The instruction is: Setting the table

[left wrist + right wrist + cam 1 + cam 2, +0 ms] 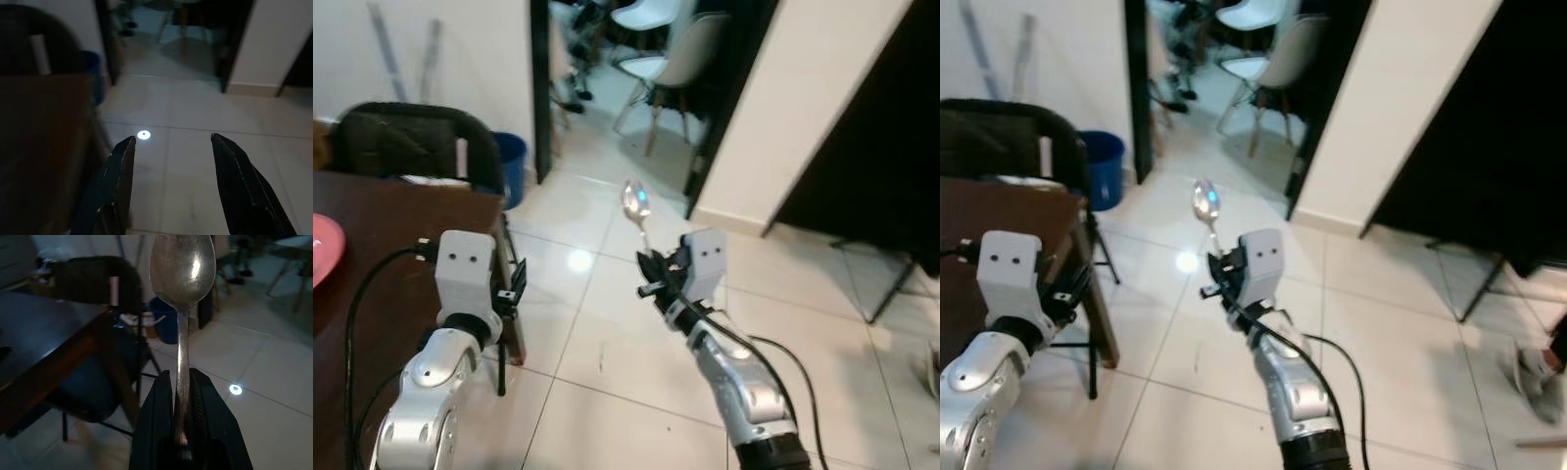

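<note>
A metal spoon (636, 204) stands upright, bowl up, with my right gripper (654, 270) shut on its handle; the right wrist view shows the spoon (182, 279) clamped between both black fingers (156, 431). It hangs over the tiled floor, to the right of the dark wooden table (382, 245). My left gripper (517, 279) is open near the table's right corner, its fingers (115, 181) spread with nothing between them. A pink plate (323, 247) lies at the table's left edge.
A black chair (411, 137) stands behind the table, a blue bin (512, 162) beside it. A doorway ahead leads to white chairs (671, 59). A white wall corner (803, 108) and dark furniture (881, 166) stand on the right. A shoe (1533, 377) lies far right.
</note>
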Available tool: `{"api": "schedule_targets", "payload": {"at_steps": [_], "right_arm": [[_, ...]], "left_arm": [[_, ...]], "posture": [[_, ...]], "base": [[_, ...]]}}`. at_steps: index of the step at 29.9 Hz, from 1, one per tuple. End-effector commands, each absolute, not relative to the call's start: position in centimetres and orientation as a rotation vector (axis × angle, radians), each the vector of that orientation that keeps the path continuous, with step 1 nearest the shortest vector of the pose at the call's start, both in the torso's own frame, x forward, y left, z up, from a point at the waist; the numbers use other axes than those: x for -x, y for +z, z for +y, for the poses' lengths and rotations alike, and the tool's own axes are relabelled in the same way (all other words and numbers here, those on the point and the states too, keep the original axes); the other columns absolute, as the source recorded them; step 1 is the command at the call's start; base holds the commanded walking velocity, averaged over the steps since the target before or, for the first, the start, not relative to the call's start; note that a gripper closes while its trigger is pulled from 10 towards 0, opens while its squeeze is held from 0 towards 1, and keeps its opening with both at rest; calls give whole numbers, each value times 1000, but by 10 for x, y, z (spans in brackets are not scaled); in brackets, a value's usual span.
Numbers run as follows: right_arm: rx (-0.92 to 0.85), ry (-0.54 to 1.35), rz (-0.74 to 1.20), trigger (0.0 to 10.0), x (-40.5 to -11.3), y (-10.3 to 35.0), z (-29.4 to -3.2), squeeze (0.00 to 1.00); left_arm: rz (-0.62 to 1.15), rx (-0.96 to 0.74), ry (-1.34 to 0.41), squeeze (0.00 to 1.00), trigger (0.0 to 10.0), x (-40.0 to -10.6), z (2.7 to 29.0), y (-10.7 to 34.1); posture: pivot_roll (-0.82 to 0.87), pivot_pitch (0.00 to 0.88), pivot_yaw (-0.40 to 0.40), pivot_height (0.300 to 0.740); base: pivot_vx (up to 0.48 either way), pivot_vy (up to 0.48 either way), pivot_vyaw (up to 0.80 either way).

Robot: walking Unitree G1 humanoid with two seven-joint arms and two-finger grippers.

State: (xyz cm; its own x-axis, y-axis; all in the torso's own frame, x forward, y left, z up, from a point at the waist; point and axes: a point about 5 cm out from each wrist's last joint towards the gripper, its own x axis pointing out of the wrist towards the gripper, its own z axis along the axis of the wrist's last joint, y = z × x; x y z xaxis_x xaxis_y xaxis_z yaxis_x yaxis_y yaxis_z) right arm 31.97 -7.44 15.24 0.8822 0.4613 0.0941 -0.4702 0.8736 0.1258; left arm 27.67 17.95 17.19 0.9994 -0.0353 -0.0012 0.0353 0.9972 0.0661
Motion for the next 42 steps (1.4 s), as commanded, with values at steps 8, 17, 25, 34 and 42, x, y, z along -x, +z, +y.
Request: {"api": "schedule_targets", "payload": {"at_steps": [8,17,25,34,42], "right_arm": [[-143,456,-55,10000,-321,149,-82,0],[-143,453,-54,10000,-321,149,-82,0],[-138,441,-61,10000,-322,150,-84,0],[-135,440,-55,10000,-322,149,-84,0],[-140,437,-52,10000,-322,149,-84,0]], "left_arm": [[1,-49,-46,0,10000,-276,176,169],[-4,-45,-36,0,10000,-277,177,171],[-15,-74,-9,0,10000,-279,178,172],[-16,-63,-5,0,10000,-281,179,173],[-13,-61,-2,0,10000,-281,179,172]], "posture": [[68,53,-9,740],[69,55,-9,740],[70,57,-8,740],[67,59,-6,740],[66,62,-6,740]], "base": [[0,0,-800],[0,0,-800],[128,0,-500],[480,0,-178],[480,0,-800]]}}
